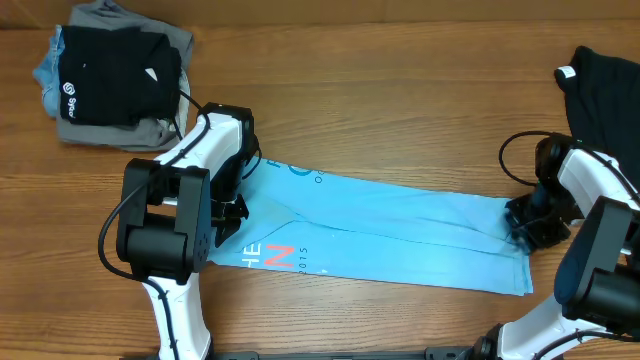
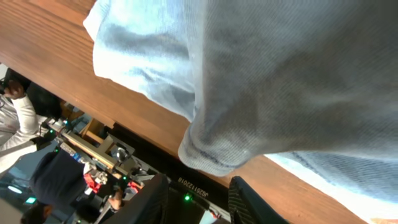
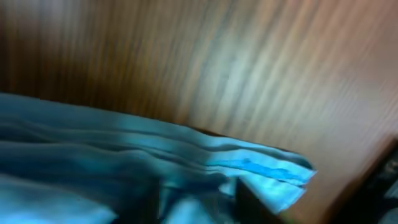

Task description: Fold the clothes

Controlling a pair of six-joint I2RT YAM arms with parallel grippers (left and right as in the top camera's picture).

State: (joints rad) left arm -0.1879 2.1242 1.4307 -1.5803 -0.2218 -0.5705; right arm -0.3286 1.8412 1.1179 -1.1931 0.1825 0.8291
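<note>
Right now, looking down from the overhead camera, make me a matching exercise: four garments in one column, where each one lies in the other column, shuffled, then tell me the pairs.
Garments
1. light blue T-shirt
2. black top with white logo
3. black garment with white tag
4. grey garment

Places
A. far right edge
B. far left, beneath the logo top
C. laid out long across the middle
D. far left, topmost layer

Pairs: 1-C, 2-D, 3-A, 4-B
</note>
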